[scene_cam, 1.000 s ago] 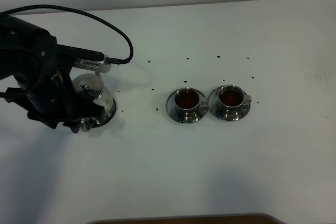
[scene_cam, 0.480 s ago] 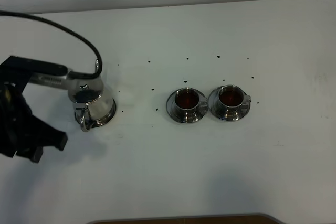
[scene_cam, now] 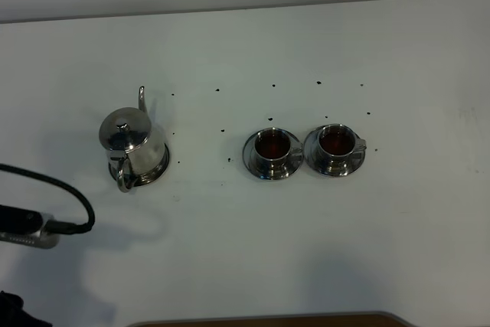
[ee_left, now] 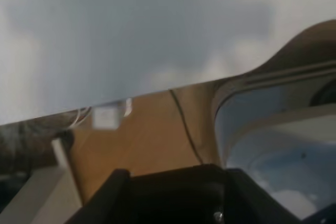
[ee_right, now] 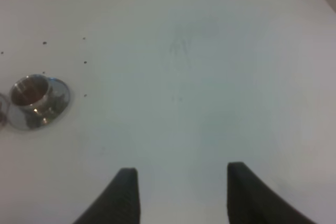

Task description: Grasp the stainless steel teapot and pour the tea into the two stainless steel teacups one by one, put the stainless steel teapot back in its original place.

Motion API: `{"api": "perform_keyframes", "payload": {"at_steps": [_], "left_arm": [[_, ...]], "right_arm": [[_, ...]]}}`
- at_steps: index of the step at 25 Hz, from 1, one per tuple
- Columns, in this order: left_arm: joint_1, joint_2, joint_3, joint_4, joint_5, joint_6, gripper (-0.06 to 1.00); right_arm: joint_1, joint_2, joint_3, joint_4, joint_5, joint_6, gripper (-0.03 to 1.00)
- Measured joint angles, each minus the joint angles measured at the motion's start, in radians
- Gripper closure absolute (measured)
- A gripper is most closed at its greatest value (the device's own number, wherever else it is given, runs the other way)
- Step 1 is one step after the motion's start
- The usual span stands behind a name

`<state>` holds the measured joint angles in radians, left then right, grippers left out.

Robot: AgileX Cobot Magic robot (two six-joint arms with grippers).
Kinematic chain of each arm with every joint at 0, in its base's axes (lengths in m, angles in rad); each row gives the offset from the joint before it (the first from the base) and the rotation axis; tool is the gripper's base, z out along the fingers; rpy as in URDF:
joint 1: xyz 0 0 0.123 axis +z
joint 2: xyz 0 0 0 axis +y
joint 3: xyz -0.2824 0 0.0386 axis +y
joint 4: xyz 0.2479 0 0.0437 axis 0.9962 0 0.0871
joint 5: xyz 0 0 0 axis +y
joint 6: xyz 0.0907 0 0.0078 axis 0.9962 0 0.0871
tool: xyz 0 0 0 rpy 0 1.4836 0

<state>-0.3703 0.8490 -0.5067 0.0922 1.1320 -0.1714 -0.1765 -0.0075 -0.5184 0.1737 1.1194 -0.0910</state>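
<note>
On table [scene_cam: 321, 250]: we find both cups [scene_cam: 272, 145] [scene_cam: 335, 142] filled with tea, teapot [scene_cam: 130, 143] back on saucer [scene_cam: 157, 175]. Task seems done. Right gripper [ee_right: 181, 192] open, empty; left gripper jaws wide, nothing held.

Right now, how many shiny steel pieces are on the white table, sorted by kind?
Teapot: 1
Teacups, left and right, both holding dark tea: 2
Saucers, one under the teapot, one under each cup: 3
Total: 6
</note>
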Motion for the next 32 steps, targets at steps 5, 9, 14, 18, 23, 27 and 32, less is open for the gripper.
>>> {"api": "perform_keyframes", "payload": {"at_steps": [5,9,14,18,23,27,32], "left_arm": [[0.000,-0.107,0.039,-0.003,-0.067,0.000,0.49],[0.000,-0.133,0.040,-0.003,-0.070,0.001,0.49],[0.065,-0.144,0.040,-0.003,-0.071,0.006,0.49],[0.189,-0.144,0.041,-0.039,-0.071,0.051,0.49],[0.251,-0.174,0.041,-0.092,-0.074,0.117,0.49],[0.256,-0.296,0.041,-0.100,-0.075,0.132,0.49],[0.256,-0.473,0.041,-0.098,-0.073,0.134,0.49]], "right_arm": [[0.000,0.000,0.000,0.000,0.000,0.000,0.57],[0.000,0.000,0.000,0.000,0.000,0.000,0.57],[0.000,0.000,0.000,0.000,0.000,0.000,0.57],[0.000,0.000,0.000,0.000,0.000,0.000,0.57],[0.000,0.000,0.000,0.000,0.000,0.000,0.57],[0.000,0.000,0.000,0.000,0.000,0.000,0.57],[0.000,0.000,0.000,0.000,0.000,0.000,0.57]]}}
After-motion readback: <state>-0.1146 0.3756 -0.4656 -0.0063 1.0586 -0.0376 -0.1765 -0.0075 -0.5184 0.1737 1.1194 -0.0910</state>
